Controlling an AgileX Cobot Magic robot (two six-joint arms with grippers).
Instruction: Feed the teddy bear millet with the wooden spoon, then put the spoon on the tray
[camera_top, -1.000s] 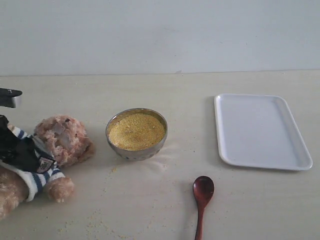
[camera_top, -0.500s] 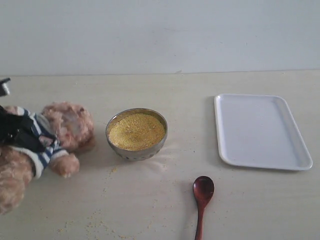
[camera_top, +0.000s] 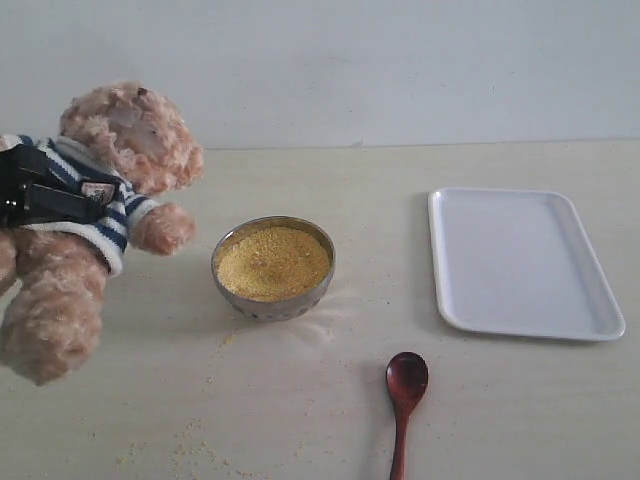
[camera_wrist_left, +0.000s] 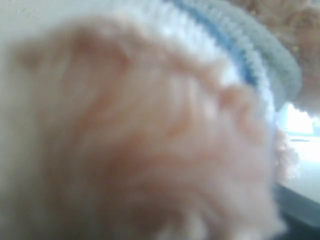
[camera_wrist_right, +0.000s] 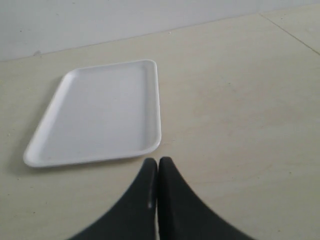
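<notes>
My left gripper (camera_top: 40, 197) is shut on the teddy bear (camera_top: 120, 140), its black fingers clamped across the striped sweater. The bear hangs upright above the table at the left, its head facing the exterior camera. Blurred fur and sweater of the bear (camera_wrist_left: 150, 140) fill the left wrist view, hiding the jaws. The metal bowl holds heaped yellow millet (camera_top: 273, 263). The wooden spoon (camera_top: 405, 392) lies near the front edge, right of the bowl. The white tray (camera_top: 520, 262) lies empty at the right. My right gripper (camera_wrist_right: 158, 162) is shut and empty in the air, short of the tray (camera_wrist_right: 100, 115).
Loose millet grains (camera_top: 190, 440) are scattered on the table in front of the bowl. A pale wall runs behind the table's far edge.
The teddy bear has been lifted from lying on the table to upright in the air, held by the left gripper. Bowl, spoon and tray have not moved.
</notes>
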